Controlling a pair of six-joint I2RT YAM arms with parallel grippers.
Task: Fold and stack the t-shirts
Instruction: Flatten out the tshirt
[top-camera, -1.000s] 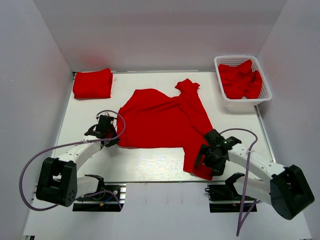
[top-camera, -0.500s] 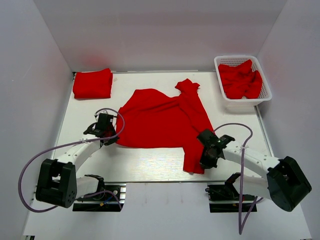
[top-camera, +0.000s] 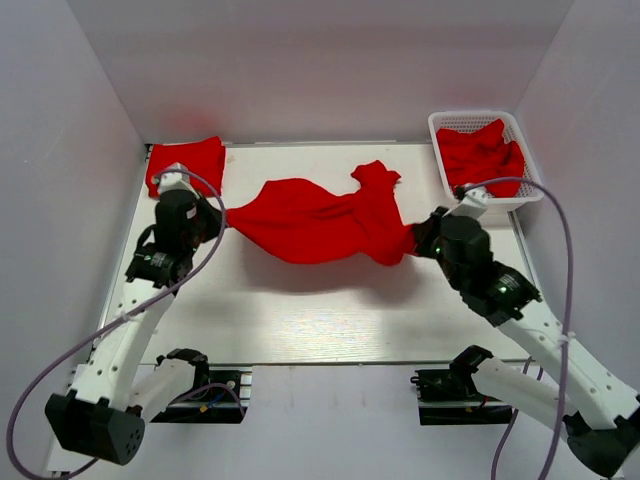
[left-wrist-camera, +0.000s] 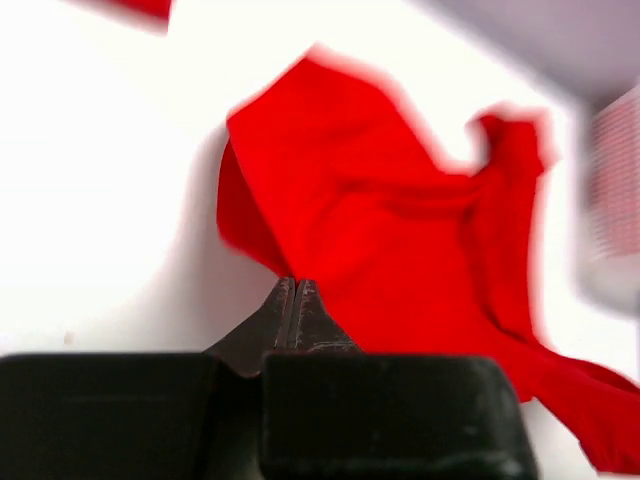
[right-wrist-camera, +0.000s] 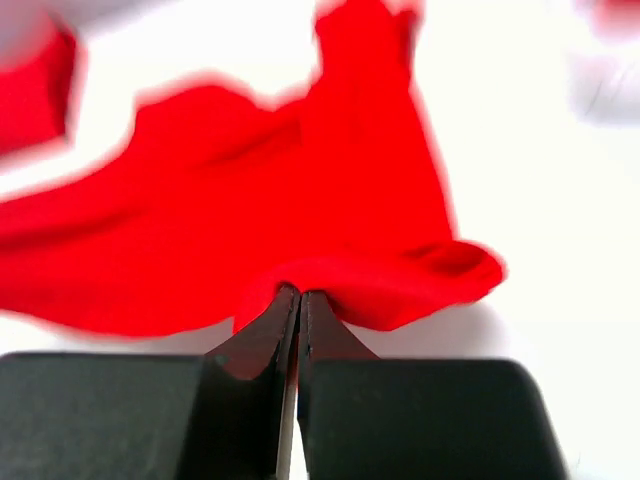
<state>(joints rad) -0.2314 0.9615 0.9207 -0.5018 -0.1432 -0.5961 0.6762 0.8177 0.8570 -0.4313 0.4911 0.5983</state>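
A bright red t-shirt (top-camera: 320, 220) hangs stretched above the middle of the table, casting a shadow below it. My left gripper (top-camera: 218, 222) is shut on its left corner, and the pinch shows in the left wrist view (left-wrist-camera: 295, 283). At the shirt's right corner, my right gripper (top-camera: 420, 240) is shut on the cloth (right-wrist-camera: 300, 292). One sleeve (top-camera: 375, 177) sticks up toward the back. A folded red t-shirt (top-camera: 187, 166) lies at the back left. More red t-shirts (top-camera: 482, 155) are bunched in the basket.
A white lattice basket (top-camera: 523, 165) stands at the back right corner. White walls close in the table (top-camera: 300, 310) on three sides. Purple cables loop off both arms.
The right gripper shut on the shirt's near right corner. Both arms then rose and swung toward the back, lifting the shirt off the table and stretching it between them.
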